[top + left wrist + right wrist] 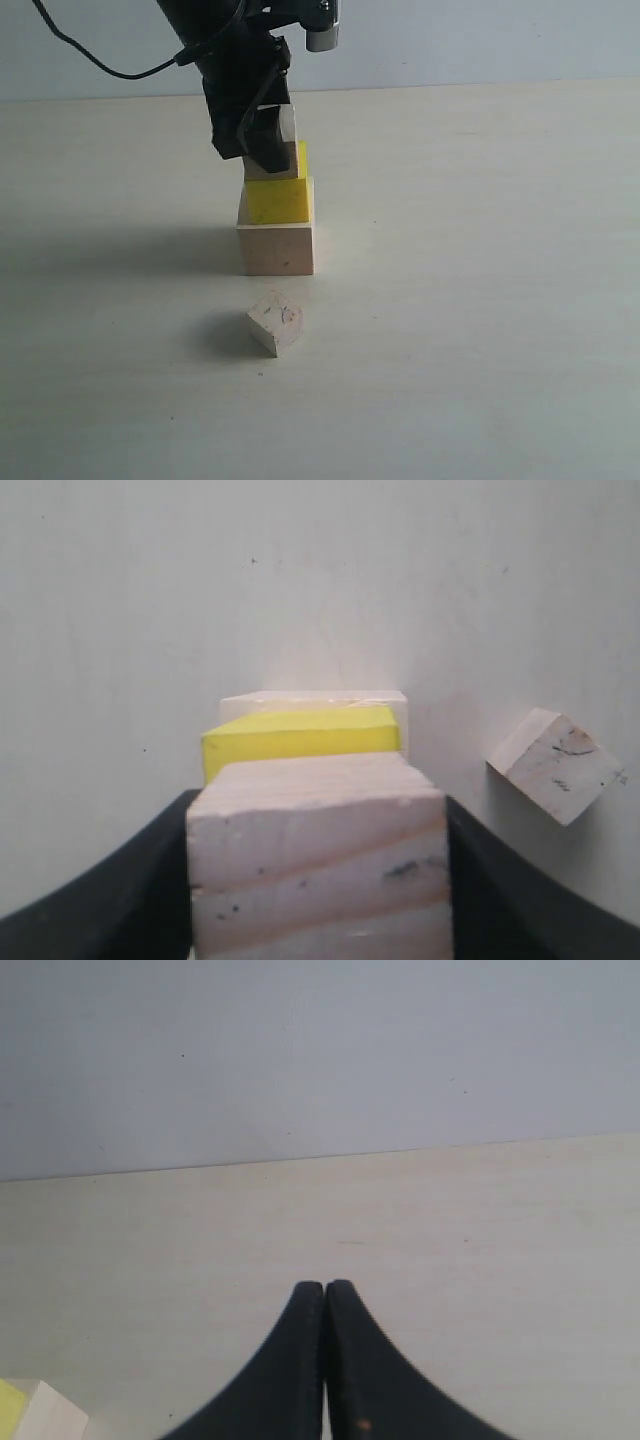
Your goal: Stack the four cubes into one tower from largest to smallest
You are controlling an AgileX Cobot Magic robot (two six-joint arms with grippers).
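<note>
Your left gripper clamps 1 bare wooden cube just above the 2-cube stack.
It hangs level, faces square with the yellow cube and the large pale cube; you cannot tell whether it touches. The knot-marked cube lies apart on the table, turned corner-on. Your right gripper is pinched together, holding nothing.
</note>
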